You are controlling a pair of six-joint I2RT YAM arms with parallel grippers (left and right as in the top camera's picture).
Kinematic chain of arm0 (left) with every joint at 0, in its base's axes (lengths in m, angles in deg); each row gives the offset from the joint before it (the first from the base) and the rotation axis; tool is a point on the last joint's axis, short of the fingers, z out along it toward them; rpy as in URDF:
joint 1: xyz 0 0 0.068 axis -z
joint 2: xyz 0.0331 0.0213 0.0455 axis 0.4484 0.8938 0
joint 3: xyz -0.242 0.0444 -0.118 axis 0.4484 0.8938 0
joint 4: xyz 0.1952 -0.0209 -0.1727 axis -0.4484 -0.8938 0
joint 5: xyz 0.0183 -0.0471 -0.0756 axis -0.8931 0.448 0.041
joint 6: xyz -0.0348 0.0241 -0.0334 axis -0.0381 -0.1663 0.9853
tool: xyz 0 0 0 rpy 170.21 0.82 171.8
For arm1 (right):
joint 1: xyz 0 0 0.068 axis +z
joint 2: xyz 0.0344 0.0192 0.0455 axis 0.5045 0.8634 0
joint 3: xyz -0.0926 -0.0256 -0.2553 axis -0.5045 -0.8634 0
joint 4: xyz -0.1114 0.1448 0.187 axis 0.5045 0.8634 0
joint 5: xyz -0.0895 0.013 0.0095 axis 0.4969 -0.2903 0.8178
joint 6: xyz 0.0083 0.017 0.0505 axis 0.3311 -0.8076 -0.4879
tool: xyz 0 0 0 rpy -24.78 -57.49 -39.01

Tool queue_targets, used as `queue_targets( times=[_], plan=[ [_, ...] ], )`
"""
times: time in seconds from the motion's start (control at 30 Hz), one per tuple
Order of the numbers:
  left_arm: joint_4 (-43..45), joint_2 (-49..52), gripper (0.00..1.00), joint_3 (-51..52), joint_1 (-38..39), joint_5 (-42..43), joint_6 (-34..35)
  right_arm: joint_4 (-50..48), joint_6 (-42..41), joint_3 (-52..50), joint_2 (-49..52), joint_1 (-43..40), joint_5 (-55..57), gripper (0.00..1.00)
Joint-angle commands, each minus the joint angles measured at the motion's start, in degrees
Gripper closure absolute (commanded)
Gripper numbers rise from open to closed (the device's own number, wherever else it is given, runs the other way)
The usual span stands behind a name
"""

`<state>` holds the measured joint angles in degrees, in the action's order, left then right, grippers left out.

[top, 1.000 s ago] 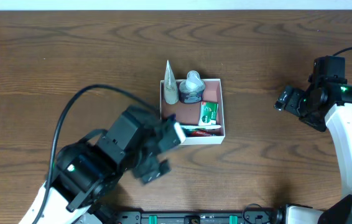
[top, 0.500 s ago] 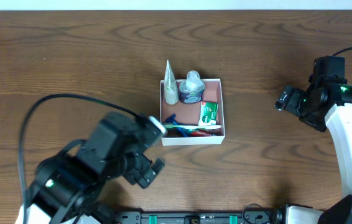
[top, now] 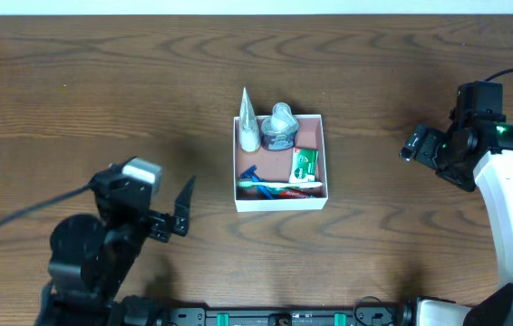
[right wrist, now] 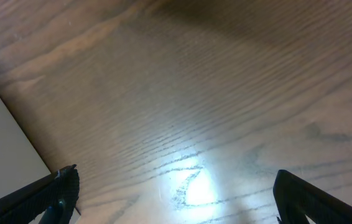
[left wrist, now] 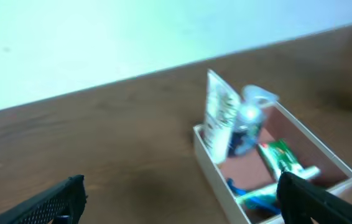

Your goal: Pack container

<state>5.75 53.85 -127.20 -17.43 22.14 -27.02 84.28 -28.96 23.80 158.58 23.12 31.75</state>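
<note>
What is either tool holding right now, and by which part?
Nothing: the left tool and the right tool are both open, empty, clear of the container.

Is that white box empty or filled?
Partly filled: the box holds a tube, a bottle, a green packet and a toothbrush.

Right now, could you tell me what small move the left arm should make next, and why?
Probably park the left pincer at rest, clear of the container. The tube, bottle and green packet already sit inside it, no loose item shows on the table, and the right pincer is open and empty like the left.
</note>
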Motion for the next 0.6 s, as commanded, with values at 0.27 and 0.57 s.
queue_targets(
  times=[0.27,0.57],
  plan=[
    [23.06,-18.36,0.02,21.14,-8.83,6.27,0.70,0.04,0.37,0.15,-0.83,-0.31,0.02,0.01],
    [33.20,-25.20,0.02,32.17,-8.94,6.23,0.66,0.07,0.35,0.15,-0.83,-0.31,0.02,0.01]
  ],
)
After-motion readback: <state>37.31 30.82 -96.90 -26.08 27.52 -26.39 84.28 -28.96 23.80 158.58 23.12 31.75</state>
